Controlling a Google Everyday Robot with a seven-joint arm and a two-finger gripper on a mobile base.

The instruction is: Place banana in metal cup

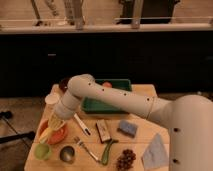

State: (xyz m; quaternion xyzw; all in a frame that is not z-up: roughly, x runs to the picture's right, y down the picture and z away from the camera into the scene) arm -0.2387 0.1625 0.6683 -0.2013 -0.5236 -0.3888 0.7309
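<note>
Over orange bowl (pixel 64 133), gripper (pixel 56 125) closed, grip on banana (pixel 46 135) unclear; banana light, soft, bruisable, so pinch mid-length gently; metal cup (pixel 67 153) near.

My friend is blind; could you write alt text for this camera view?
A robot arm holds its shut gripper over the banana in an orange bowl; the metal cup stands beside it on the table.

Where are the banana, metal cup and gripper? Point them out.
banana (pixel 46 135), camera view, pale lower end.
metal cup (pixel 67 154), camera view, dark inside.
gripper (pixel 56 123), camera view, fingertips, over the orange bowl (pixel 62 133).
</note>
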